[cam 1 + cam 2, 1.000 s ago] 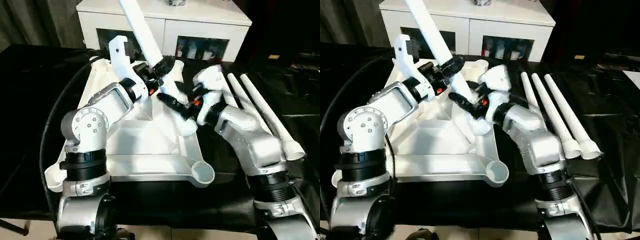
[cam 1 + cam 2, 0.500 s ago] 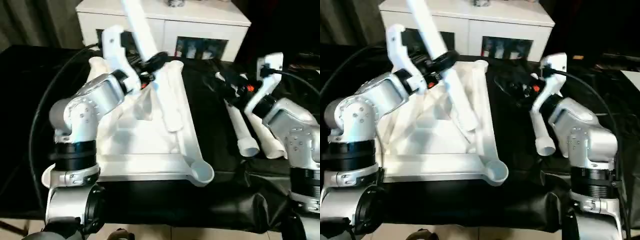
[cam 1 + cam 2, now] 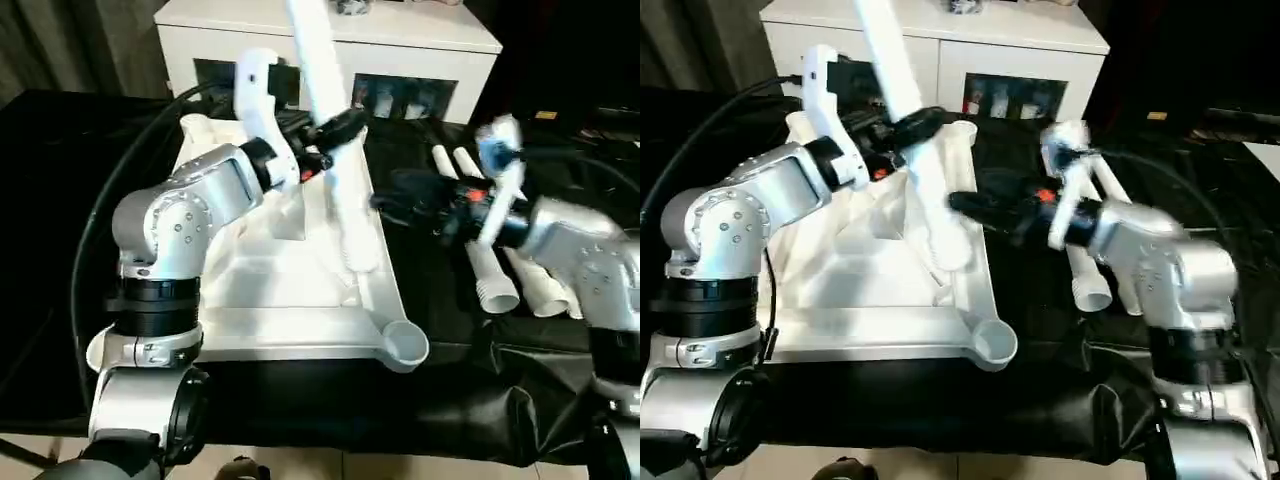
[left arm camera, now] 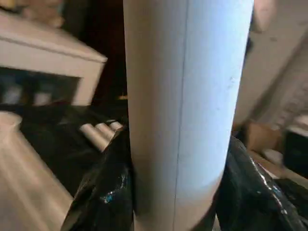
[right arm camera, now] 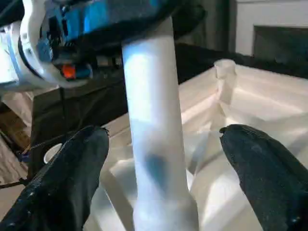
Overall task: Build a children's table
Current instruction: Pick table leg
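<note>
The children's table top [image 3: 290, 325] lies upside down, white and ribbed, with a round socket [image 3: 405, 345] at its near right corner. My left gripper [image 3: 335, 130] is shut on a white leg [image 3: 350, 215] that stands tilted, its wide end low over the top's right side and its thin end rising past the cabinet. In the left wrist view the leg [image 4: 183, 96] sits between the black fingers [image 4: 103, 192]. My right gripper [image 3: 390, 200] reaches in from the right, open. Its fingers [image 5: 67, 178] stand wide on both sides of the leg [image 5: 154, 125], apart from it.
More white legs [image 3: 490, 280] lie side by side on the black cloth [image 3: 450, 400] to the right of the top, partly behind my right forearm. A white cabinet [image 3: 400, 50] with glass doors stands behind. A black cable [image 3: 90, 240] arcs along the left.
My right arm swung out over the lying legs and has come back left to the held leg, its fingers spread wider. The left gripper keeps the leg, now shifted slightly right.
</note>
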You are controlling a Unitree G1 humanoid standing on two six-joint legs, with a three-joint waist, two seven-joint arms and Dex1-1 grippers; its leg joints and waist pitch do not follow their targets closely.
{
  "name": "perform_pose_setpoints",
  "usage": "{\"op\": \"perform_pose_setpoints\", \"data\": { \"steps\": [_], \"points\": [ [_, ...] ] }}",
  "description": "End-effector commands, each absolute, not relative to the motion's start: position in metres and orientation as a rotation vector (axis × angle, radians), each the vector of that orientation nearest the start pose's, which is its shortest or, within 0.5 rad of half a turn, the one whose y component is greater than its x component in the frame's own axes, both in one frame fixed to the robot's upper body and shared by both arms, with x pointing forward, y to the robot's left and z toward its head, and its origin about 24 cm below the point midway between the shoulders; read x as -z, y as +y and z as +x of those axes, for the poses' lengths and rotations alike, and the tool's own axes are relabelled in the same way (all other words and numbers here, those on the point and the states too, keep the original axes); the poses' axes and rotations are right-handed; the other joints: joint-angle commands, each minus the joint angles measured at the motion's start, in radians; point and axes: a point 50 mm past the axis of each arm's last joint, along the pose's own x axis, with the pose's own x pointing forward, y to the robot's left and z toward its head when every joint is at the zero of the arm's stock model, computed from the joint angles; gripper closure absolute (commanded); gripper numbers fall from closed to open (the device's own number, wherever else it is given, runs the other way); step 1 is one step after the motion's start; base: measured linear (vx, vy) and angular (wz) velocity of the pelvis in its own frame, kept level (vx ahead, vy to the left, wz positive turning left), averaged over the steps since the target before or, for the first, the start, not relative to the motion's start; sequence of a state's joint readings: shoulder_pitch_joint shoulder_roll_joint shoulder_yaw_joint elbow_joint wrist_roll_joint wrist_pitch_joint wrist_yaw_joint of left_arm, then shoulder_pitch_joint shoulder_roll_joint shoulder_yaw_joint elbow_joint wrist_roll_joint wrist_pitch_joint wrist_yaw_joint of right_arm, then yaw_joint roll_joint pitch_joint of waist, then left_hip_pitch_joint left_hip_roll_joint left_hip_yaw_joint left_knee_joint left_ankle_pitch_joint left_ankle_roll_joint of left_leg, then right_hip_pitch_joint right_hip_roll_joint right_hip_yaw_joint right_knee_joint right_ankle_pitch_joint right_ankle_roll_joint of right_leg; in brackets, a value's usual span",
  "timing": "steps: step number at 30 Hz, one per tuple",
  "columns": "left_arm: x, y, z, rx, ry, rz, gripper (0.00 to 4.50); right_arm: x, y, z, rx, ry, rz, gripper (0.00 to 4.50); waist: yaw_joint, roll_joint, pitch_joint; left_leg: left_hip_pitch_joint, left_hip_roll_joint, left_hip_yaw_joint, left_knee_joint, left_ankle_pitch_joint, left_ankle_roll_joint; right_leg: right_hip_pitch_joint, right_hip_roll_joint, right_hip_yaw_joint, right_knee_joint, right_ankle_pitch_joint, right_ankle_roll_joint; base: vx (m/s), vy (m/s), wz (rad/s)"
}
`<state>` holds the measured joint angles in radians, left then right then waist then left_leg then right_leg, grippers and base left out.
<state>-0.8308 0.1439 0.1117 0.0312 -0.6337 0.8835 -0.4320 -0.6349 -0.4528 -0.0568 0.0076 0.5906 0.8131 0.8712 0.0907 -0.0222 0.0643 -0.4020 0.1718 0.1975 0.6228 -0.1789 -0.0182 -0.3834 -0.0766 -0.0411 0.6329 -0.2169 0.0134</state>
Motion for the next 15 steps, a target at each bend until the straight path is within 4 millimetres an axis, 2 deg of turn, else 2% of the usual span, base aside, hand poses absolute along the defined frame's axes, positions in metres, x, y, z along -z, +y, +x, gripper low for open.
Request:
{"op": "perform_pose_setpoints", "data": {
  "steps": [1,3,4,5,7,14,15],
  "points": [
    [-0.234,0.075,0.325,1.041,-0.022,-0.274,2.68,-0.183,-0.151,0.317,-1.102,0.158,0.117,0.02,0.002,-0.001,-0.077,0.04,0.057,-0.027,-0.076,-0.105,-0.022,0.037,-0.071,0.038,-0.063,-0.01,-0.262,0.0,0.0,0.0],
    [-0.233,0.073,0.319,1.141,-0.034,-0.22,2.68,-0.183,-0.148,0.316,-1.159,0.186,0.097,0.0,0.001,0.001,-0.077,0.039,0.058,-0.026,-0.077,-0.099,-0.024,0.037,-0.068,0.037,-0.06,0.0,-0.258,0.0,0.0,0.0],
    [-0.233,0.072,0.318,1.167,-0.037,-0.212,2.68,-0.182,-0.147,0.315,-1.185,0.2,0.085,0.0,0.001,-0.003,-0.076,0.039,0.058,-0.025,-0.076,-0.094,-0.023,0.038,-0.069,0.038,-0.058,0.013,-0.264,0.0,0.0,0.0],
    [-0.234,0.072,0.318,1.184,-0.04,-0.207,2.68,-0.181,-0.146,0.315,-1.202,0.21,0.077,0.0,0.001,-0.002,-0.076,0.038,0.058,-0.025,-0.077,-0.091,-0.023,0.039,-0.069,0.038,-0.057,0.017,-0.265,0.0,0.0,0.0],
    [-0.236,0.071,0.316,1.223,-0.051,-0.175,2.68,-0.178,-0.143,0.314,-1.227,0.231,0.058,0.0,0.0,-0.006,-0.075,0.038,0.059,-0.024,-0.077,-0.094,-0.017,0.039,-0.071,0.039,-0.058,0.011,-0.266,0.0,0.0,0.0],
    [-0.238,0.067,0.313,1.306,-0.067,-0.114,2.68,-0.173,-0.133,0.314,-1.286,0.267,0.038,0.0,0.0,-0.004,-0.077,0.038,0.059,-0.024,-0.076,-0.096,-0.017,0.038,-0.071,0.039,-0.057,-0.001,-0.269,0.0,0.0,0.0],
    [-0.238,0.067,0.312,1.318,-0.068,-0.103,2.68,-0.173,-0.132,0.314,-1.294,0.269,0.036,0.18,-0.001,-0.003,-0.077,0.039,0.059,-0.025,-0.076,-0.095,-0.017,0.038,-0.071,0.039,-0.056,0.002,-0.271,0.0,0.0,0.0]
  ]
}}
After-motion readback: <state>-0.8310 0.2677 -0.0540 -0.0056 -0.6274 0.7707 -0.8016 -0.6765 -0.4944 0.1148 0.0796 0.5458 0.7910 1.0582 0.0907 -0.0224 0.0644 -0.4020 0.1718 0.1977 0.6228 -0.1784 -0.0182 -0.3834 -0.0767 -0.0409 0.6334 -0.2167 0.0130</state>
